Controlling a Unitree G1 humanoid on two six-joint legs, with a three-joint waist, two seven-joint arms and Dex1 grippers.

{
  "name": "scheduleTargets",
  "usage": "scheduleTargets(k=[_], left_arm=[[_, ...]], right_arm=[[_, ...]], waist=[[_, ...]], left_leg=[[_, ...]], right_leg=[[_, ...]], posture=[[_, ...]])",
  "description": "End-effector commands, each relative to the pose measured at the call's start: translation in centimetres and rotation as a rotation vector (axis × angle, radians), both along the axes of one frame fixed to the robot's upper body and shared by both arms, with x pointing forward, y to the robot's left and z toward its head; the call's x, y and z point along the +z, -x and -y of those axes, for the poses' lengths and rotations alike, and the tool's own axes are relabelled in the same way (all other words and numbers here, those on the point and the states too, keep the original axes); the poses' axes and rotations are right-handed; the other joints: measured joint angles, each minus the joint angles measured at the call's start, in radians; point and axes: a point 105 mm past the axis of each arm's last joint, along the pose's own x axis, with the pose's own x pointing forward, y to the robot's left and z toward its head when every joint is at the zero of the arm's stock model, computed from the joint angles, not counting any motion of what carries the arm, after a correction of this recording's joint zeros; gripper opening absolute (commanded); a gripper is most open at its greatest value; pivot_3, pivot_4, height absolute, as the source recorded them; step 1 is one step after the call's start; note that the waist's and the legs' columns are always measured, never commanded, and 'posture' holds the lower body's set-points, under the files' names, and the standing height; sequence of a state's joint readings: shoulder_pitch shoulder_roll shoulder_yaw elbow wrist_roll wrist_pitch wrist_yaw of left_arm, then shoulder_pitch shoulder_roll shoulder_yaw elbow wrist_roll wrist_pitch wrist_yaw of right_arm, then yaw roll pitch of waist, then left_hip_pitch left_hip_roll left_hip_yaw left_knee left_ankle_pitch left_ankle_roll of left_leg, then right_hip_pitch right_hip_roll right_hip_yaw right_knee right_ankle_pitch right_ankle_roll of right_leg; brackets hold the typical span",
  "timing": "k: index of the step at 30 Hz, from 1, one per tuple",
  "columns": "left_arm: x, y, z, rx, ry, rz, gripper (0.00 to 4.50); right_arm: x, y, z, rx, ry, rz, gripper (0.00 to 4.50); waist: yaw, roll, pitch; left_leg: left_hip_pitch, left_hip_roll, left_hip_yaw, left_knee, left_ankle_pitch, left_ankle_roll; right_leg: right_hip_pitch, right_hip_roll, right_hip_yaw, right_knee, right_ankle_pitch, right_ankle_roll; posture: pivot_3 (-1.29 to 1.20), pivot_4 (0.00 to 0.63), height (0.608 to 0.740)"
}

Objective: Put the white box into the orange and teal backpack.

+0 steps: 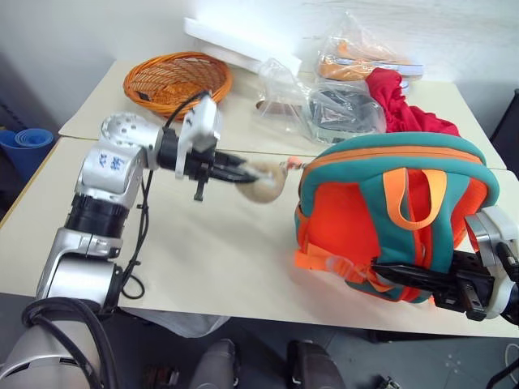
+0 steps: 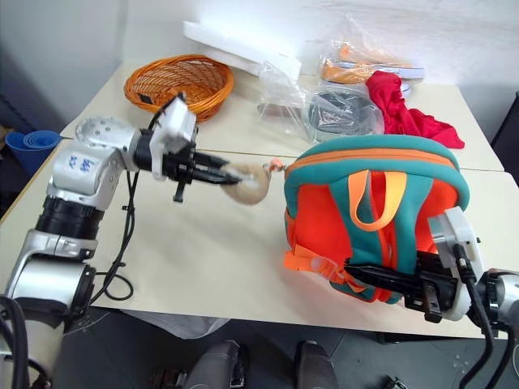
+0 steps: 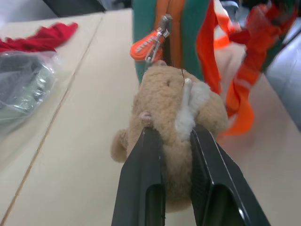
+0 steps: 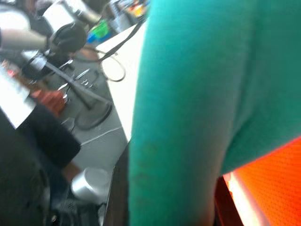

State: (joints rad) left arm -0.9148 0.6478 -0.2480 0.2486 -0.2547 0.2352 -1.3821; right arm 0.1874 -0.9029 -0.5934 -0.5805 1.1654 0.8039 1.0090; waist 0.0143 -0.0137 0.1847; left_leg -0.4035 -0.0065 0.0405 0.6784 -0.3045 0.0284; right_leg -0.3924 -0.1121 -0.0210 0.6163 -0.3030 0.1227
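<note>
Your left gripper [image 3: 171,141] has its two black fingers pinched on the tan plush animal charm [image 3: 171,110], one finger on each side of its body, and the head views show the charm lifted clear of the table [image 1: 203,259]. The charm hangs by a short clip and an orange zipper pull [image 3: 148,47] from the side of the orange and teal backpack [image 1: 381,203], so your left gripper sits just beside the bag's teal edge. Your right gripper [image 1: 405,279] is clamped narrow on a teal shoulder strap of the same backpack, on the side facing you; its wrist view shows the teal fabric right against the fingers. The backpack stands upright on the near table, straps facing you, orange handle loop [image 1: 413,194] hanging over the front. You can see the white box in both head views, at the back of the table. Behind the backpack lies a red cloth [image 1: 401,109], touching or nearly touching the bag's top. Beside it sit clear plastic bags [image 1: 336,109] with dark contents. Farther left rests an orange wicker basket [image 1: 174,81], with the long white box behind it.
</note>
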Motion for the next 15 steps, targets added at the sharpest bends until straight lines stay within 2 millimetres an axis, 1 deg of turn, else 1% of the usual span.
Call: scheduleTargets(k=[1,3,4,5,6,8,10,12,13,14,15], left_arm=[[-4.0,0.5,2.4,-0.063,-0.114,0.132,0.31],[-5.1,-0.5,5.3,-0.036,-0.094,0.276,0.31],[-5.5,-0.9,6.7,-0.034,-0.090,0.353,0.31],[-5.8,-1.0,7.6,-0.035,-0.086,0.397,0.31],[-6.0,-1.0,8.2,-0.039,-0.077,0.417,0.31],[-6.0,-1.0,8.7,-0.030,-0.045,0.401,0.31],[-5.9,-1.1,8.3,0.002,-0.021,0.348,0.31],[-5.8,-1.2,6.5,0.056,0.004,0.239,0.31],[-5.6,-0.9,5.4,0.080,0.028,0.162,0.66],[-5.5,-0.7,4.7,0.092,0.044,0.111,1.03],[-5.3,-0.5,4.0,0.103,0.061,0.064,1.31]], right_arm=[[1.0,-0.9,0.5,-0.057,-0.014,0.080,0.00],[0.9,-1.0,0.6,-0.063,-0.011,0.078,0.00],[0.7,-1.1,0.6,-0.067,-0.007,0.076,0.00],[0.6,-1.2,0.6,-0.072,-0.003,0.076,0.00],[0.5,-1.4,0.7,-0.079,0.003,0.077,0.00],[0.3,-1.6,0.8,-0.093,0.017,0.087,0.00],[0.2,-1.8,1.0,-0.117,0.031,0.097,0.00],[-0.1,-2.6,2.1,-0.187,0.060,0.087,0.00],[-0.3,-2.9,2.8,-0.217,0.082,0.073,0.31],[-0.4,-3.0,3.3,-0.234,0.095,0.063,0.66],[-0.4,-3.0,3.8,-0.241,0.105,0.059,0.96]], waist=[[0.001,0.000,0.000],[0.013,-0.001,0.000],[0.019,-0.001,0.000],[0.022,-0.001,0.000],[0.023,-0.001,0.000],[0.022,-0.001,0.000],[0.019,-0.001,0.000],[0.013,-0.001,0.000],[0.010,-0.001,0.000],[0.004,0.000,0.000],[0.000,0.000,0.000]], left_leg=[[0.000,0.000,0.000,0.000,0.000,0.000],[-0.001,0.000,-0.001,0.001,0.000,0.000],[-0.001,0.000,-0.001,0.002,-0.002,0.004],[-0.002,-0.001,-0.001,0.002,-0.002,0.005],[-0.001,-0.001,-0.001,0.002,-0.002,0.006],[-0.001,-0.001,-0.001,0.002,-0.003,0.006],[-0.001,-0.001,-0.001,0.002,-0.002,0.005],[-0.001,-0.001,-0.001,0.002,-0.001,0.004],[-0.001,-0.001,-0.001,0.002,-0.001,0.003],[-0.001,-0.001,-0.001,0.002,-0.001,0.003],[-0.001,-0.001,-0.001,0.002,-0.001,0.003]], right_leg=[[0.000,0.000,0.000,-0.001,0.000,0.000],[0.000,0.000,0.000,-0.001,0.000,0.000],[0.000,-0.001,-0.001,-0.001,0.000,0.000],[0.000,-0.002,-0.001,-0.001,0.000,0.000],[0.000,-0.002,-0.001,-0.001,0.000,0.000],[0.000,-0.002,-0.001,-0.001,0.000,0.000],[-0.001,-0.002,-0.001,-0.001,0.000,0.000],[-0.001,-0.001,-0.002,-0.001,0.000,0.000],[0.000,-0.001,-0.002,-0.001,0.000,0.000],[0.000,-0.001,-0.002,-0.001,0.000,0.000],[-0.001,-0.001,-0.001,0.000,0.000,0.000]], posture=[[0.00,0.150,0.740],[0.00,0.150,0.740],[0.00,0.150,0.740],[0.00,0.150,0.740],[0.00,0.150,0.740],[0.00,0.150,0.740],[0.00,0.150,0.740],[0.00,0.150,0.740],[0.00,0.150,0.740],[0.00,0.150,0.740],[0.00,0.150,0.740]])
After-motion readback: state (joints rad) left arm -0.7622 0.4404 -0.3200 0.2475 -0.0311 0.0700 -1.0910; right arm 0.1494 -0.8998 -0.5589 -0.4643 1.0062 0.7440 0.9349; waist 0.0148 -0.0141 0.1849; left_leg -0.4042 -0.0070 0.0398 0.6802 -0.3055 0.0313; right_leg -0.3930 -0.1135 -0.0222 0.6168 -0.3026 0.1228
